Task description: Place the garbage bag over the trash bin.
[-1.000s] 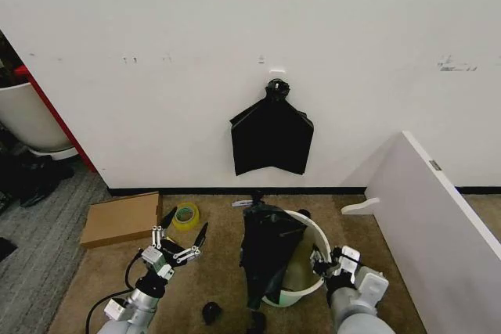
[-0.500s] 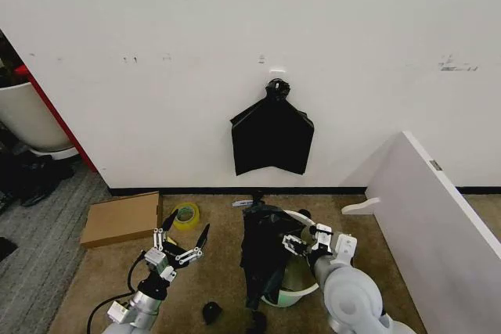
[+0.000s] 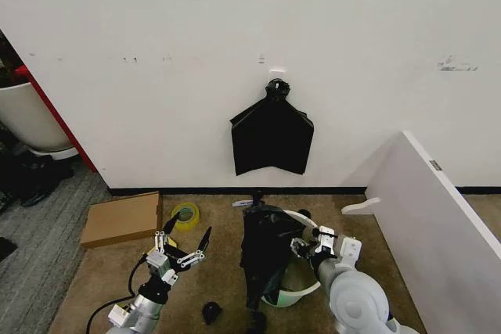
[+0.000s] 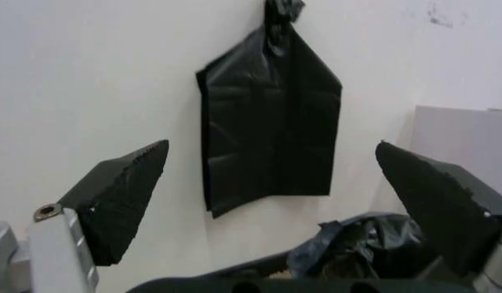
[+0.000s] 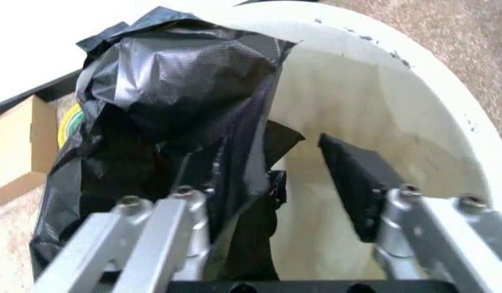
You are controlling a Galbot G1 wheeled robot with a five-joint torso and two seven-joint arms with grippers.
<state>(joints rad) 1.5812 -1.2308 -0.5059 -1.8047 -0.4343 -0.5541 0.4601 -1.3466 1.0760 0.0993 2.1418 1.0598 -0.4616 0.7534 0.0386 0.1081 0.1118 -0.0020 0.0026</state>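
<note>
The trash bin (image 3: 291, 281) is a cream-white pail on the carpet near the wall. The black crinkly garbage bag (image 3: 264, 252) is draped over its left rim and hangs down outside. My right gripper (image 3: 307, 244) hovers over the bin's mouth, partly closed, close beside the bag. In the right wrist view the gripper (image 5: 292, 183) has one black fingertip (image 5: 357, 183) inside the bin (image 5: 381, 104), while the other side is covered by the bag (image 5: 170, 91). My left gripper (image 3: 180, 254) waits open to the left of the bin, holding nothing; its fingers (image 4: 121, 201) stand wide apart.
A flat black bundle (image 3: 272, 137) hangs on the wall behind the bin. A cardboard box (image 3: 121, 218) and a tape roll (image 3: 185, 215) lie at the left. A white board (image 3: 438, 224) leans at the right. A small black lump (image 3: 211, 312) lies on the carpet.
My right gripper has moved from the bin's right rim leftward over the opening, up to the bag. The left gripper has barely shifted.
</note>
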